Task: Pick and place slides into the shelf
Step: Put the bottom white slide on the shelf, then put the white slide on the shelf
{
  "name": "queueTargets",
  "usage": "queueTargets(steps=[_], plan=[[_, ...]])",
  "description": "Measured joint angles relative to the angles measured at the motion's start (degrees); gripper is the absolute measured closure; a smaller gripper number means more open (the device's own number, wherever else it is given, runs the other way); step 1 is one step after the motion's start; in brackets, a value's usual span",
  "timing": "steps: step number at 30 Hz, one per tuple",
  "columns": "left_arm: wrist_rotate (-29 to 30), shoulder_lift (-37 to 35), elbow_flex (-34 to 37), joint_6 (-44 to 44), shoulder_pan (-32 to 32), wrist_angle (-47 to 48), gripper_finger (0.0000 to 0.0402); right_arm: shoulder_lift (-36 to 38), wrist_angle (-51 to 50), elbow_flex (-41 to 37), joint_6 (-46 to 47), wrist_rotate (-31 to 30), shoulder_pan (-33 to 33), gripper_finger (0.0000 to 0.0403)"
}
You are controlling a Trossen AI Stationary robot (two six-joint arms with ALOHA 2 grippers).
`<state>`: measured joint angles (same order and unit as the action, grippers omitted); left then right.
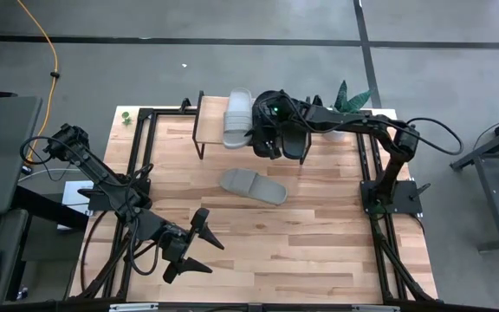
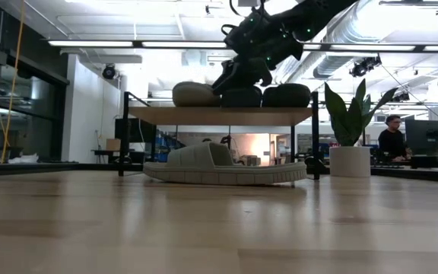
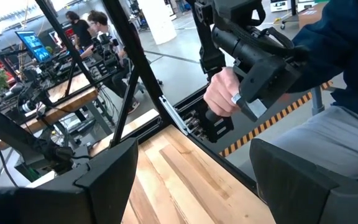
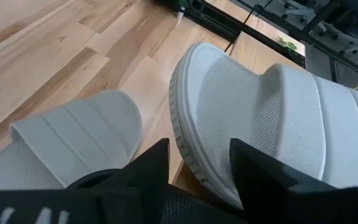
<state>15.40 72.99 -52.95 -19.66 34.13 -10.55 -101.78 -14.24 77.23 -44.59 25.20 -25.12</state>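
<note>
I see one grey slide (image 1: 252,186) lying mid-table, long axis running left to right, just in front of the shelf (image 1: 210,121). My right gripper (image 1: 271,143), fingers parted and empty, hovers over the shelved black slides (image 1: 284,134), nearer than the wide-open left gripper (image 1: 193,247).

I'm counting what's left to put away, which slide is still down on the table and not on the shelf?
The light grey slide lying alone mid-table. The other grey slide and both black ones already sit on the shelf.
</note>
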Motion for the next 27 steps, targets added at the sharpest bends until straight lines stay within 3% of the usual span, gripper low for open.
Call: queueTargets(steps=[22,27], plan=[[0.04,-0.02,0.01,0.0,0.02,0.01,0.0103,2.69,-2.12,4.17,1.29,-2.14,1.62,0.0235],[0.04,-0.02,0.01,0.0,0.02,0.02,0.0103,2.69,2.24,4.46,4.16,-2.48,2.8,0.0258]])
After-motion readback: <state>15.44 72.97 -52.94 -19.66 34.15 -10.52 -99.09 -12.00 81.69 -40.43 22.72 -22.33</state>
